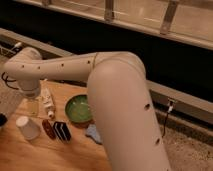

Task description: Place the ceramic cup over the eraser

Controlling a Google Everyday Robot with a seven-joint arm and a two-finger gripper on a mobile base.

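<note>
The white ceramic cup (28,127) stands on the wooden table at the left, seemingly upside down with its narrow end up. The black eraser with white stripes (62,131) lies to its right, next to a small dark red object (48,128). My gripper (33,106) hangs below the arm's wrist, just above and behind the cup, apart from it and from the eraser.
A green bowl (78,108) sits right of the gripper. A white tube with a label (47,102) lies behind the eraser. A blue-grey spongy pad (93,133) lies by the arm. A dark object (2,120) is at the left edge. My arm's large elbow covers the table's right part.
</note>
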